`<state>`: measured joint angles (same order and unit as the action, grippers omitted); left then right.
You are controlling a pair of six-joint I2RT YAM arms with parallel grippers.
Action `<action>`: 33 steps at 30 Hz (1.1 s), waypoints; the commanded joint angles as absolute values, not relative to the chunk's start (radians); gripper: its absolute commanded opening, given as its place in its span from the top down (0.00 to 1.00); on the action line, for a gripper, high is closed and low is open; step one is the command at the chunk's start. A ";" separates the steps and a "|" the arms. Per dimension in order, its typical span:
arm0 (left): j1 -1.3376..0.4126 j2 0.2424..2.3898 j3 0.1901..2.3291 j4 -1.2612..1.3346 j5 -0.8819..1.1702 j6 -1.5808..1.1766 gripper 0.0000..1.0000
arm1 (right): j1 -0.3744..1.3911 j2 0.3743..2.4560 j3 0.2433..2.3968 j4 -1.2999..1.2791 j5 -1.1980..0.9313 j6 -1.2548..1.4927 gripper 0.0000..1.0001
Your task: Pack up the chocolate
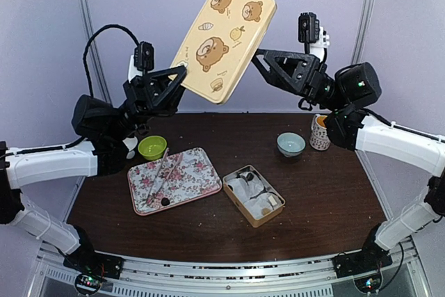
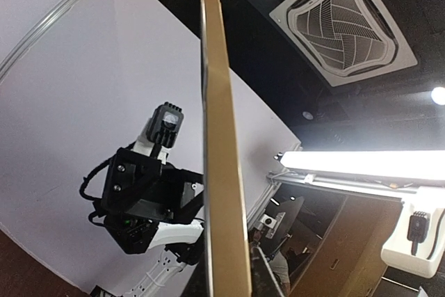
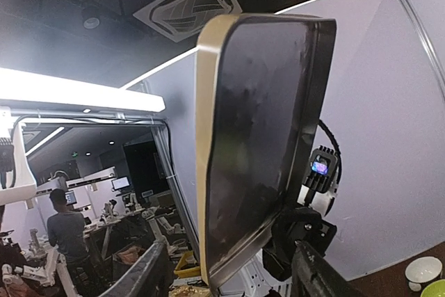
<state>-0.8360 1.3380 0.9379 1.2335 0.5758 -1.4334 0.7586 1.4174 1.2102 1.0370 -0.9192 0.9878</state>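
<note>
A cream tin lid printed with bears hangs tilted high above the table. My left gripper is shut on its lower left edge; in the left wrist view the lid runs edge-on through that gripper. My right gripper is at the lid's right edge, and its jaws stand open either side of the dark underside. On the table lies the open tin box lined with white paper cups. One dark chocolate lump lies on the floral tray.
Pink tongs lie across the floral tray. A green bowl stands behind the tray, a pale blue bowl at the back right, and a patterned cup beside my right arm.
</note>
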 commanded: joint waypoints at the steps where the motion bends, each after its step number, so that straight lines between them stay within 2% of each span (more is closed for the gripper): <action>1: -0.804 1.267 0.907 1.161 0.619 -1.337 0.94 | 0.699 1.230 1.088 0.741 -0.909 0.776 0.36; 5: -0.769 1.214 0.881 0.970 0.643 -1.211 0.93 | 0.651 1.060 1.091 0.171 -0.767 0.403 0.26; 8: -0.760 1.186 0.919 0.681 0.680 -1.031 0.93 | 0.650 1.001 1.145 -0.190 -0.614 0.287 0.01; 9: -0.759 1.183 0.950 0.546 0.697 -0.956 0.93 | 0.649 0.998 1.161 -0.260 -0.599 0.288 0.00; 13: -0.758 1.175 1.086 0.014 0.690 -0.579 0.92 | 0.648 1.013 1.236 -0.439 -0.616 0.255 0.00; 17: -0.752 1.172 1.161 -0.230 0.702 -0.370 0.91 | 0.646 0.949 1.156 -0.414 -0.597 0.266 0.00; 22: -0.752 1.230 1.230 -0.391 0.813 -0.228 0.93 | 0.646 0.982 1.178 -0.560 -0.578 0.192 0.00; 23: -0.752 1.242 1.242 -0.422 0.829 -0.199 0.94 | 0.646 1.001 1.190 -0.591 -0.614 0.182 0.02; 25: -0.753 1.254 1.249 -0.444 0.848 -0.169 0.96 | 0.649 1.039 1.200 -0.634 -0.713 0.163 0.15; 26: -0.752 1.253 1.242 -0.435 0.857 -0.167 0.95 | 0.651 1.050 1.200 -0.644 -0.745 0.150 0.18; 28: -0.752 1.260 1.239 -0.421 0.892 -0.169 0.94 | 0.660 1.061 1.197 -0.664 -0.726 0.127 0.23; 33: -0.752 1.291 1.254 -0.429 0.935 -0.169 0.94 | 0.682 1.059 1.150 -0.618 -0.726 0.101 0.27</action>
<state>-0.7582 1.2758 1.2175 -0.4355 0.8581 -0.2131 0.6636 1.0775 1.1709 -0.6300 -0.6853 0.1432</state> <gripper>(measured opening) 0.117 0.749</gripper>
